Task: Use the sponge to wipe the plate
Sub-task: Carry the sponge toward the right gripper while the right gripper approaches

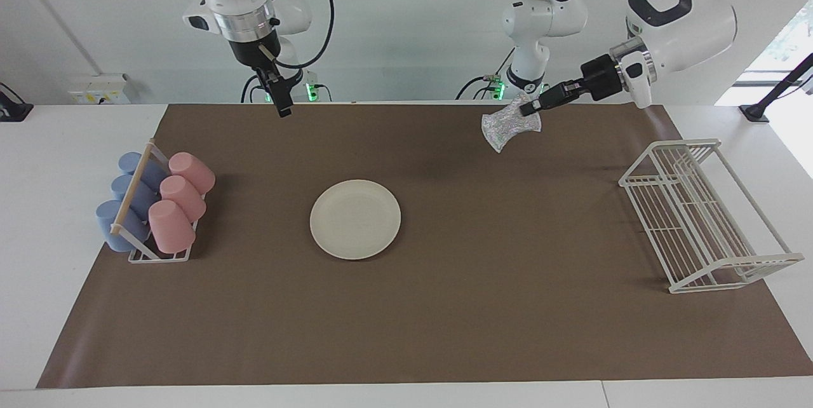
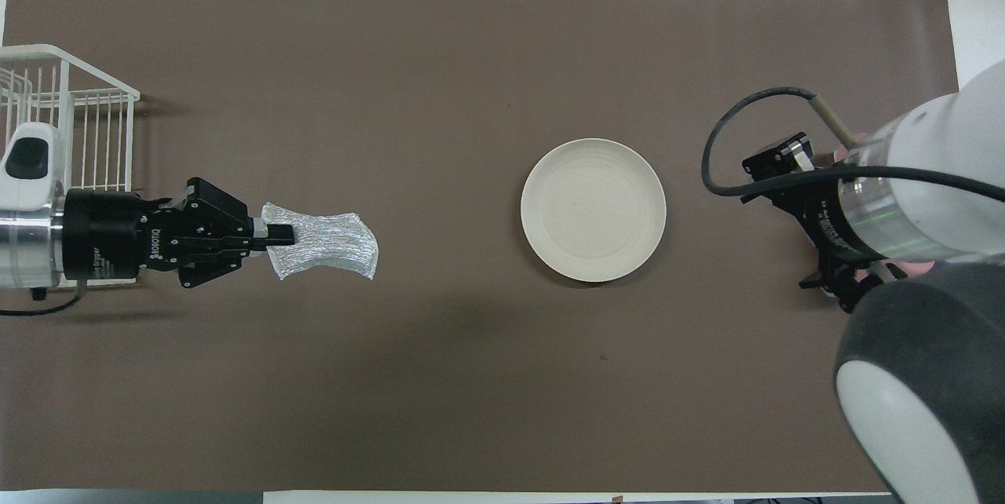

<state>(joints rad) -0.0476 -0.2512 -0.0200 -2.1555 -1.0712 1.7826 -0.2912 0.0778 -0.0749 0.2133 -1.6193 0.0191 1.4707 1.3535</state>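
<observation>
We carry the sponge (image 1: 510, 128), clamped in our left gripper (image 1: 528, 109), toward the plate (image 1: 355, 219), lowering flat; right gripper (image 1: 284, 105) moves in too, fingers apart.

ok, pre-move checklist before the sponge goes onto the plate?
1. Sponge held: ok, left gripper shut on one end, rest hanging free.
2. Sponge over plate: not ok, it is over bare mat toward the left arm's end.
3. Plate flat on mat, nothing on it: ok.
4. Right gripper clear of plate: ok, raised, jaws open, holding nothing.
5. Cup rack and wire rack off the path: ok.
</observation>
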